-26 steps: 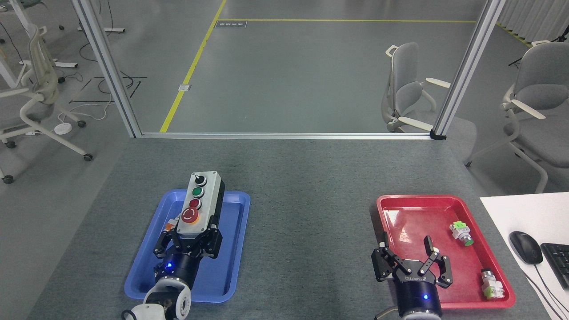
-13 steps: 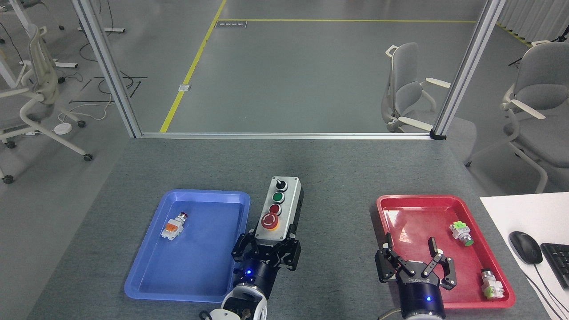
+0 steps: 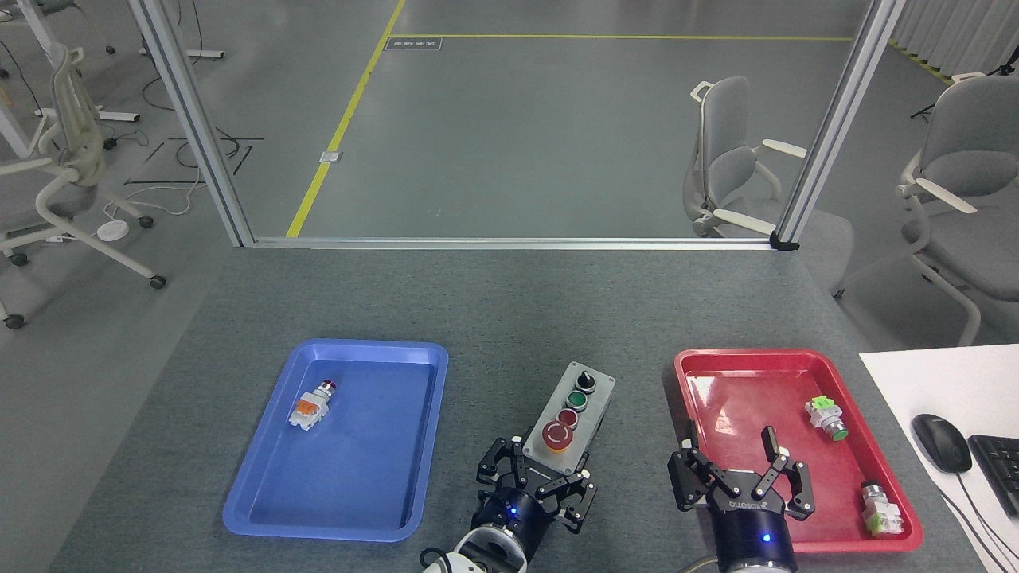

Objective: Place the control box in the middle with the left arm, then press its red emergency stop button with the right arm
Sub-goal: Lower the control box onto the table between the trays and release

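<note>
- Since the earlier frames, the control box point(image 3: 571, 416) has travelled rightward out of the blue tray point(image 3: 263, 509) — it is now lying over the dark grey tabletop point(image 3: 509, 310) between the two trays, lower in the head view than half a second ago.
- In the head view, the left gripper point(image 3: 535, 485) is clamping its fingers around the near end of the control box, just below the red emergency stop button point(image 3: 557, 435).
- The box is angling away to the right, its black knob at the far end, then the green button, the small red one and the large red one nearest the gripper; whether its base is touching the cloth I cannot tell.
- The right gripper point(image 3: 742, 471) is hovering over the near left part of the red tray point(image 3: 796, 360) with its jaws spread wide and holding nothing.
- A small orange-white pushbutton point(image 3: 311, 404) is lying alone in the blue tray, now uncovered.
- A green-tipped pushbutton and a dark-tipped one are sitting in the red tray — one at mid-right, the other near the right corner.
- A mouse point(image 3: 941, 442) and a keyboard edge are resting on the white desk at far right.
</note>
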### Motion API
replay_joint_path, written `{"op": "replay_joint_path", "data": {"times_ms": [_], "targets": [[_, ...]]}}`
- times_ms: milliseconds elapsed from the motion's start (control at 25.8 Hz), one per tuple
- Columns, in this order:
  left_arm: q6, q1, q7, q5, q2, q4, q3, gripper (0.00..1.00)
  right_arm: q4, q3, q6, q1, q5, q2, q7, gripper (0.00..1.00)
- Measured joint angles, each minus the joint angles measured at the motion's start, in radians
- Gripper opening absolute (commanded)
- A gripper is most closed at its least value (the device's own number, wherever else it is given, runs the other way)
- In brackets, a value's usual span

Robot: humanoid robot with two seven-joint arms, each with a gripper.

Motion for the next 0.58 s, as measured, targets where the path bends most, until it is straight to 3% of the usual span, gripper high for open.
{"op": "replay_joint_path", "data": {"times_ms": [233, 427, 543, 582], "targets": [[-0.009, -0.040, -0.010, 0.001, -0.001, 0.062, -0.072, 0.00, 0.000, -0.001, -0.028, 0.003, 0.002, 0.001, 0.009, 0.96], [-0.019, -0.050, -0.008, 0.001, -0.001, 0.085, -0.083, 0.29, 0.002, 0.000, -0.032, 0.007, 0.002, 0.003, 0.010, 0.96], [-0.020, -0.050, -0.008, 0.002, -0.001, 0.087, -0.084, 0.67, 0.003, 0.003, -0.032, 0.008, 0.001, 0.006, 0.011, 0.93], [-0.016, -0.051, -0.008, 0.002, 0.000, 0.087, -0.084, 0.74, 0.003, 0.004, -0.032, 0.008, 0.001, 0.007, 0.012, 0.91]]}}
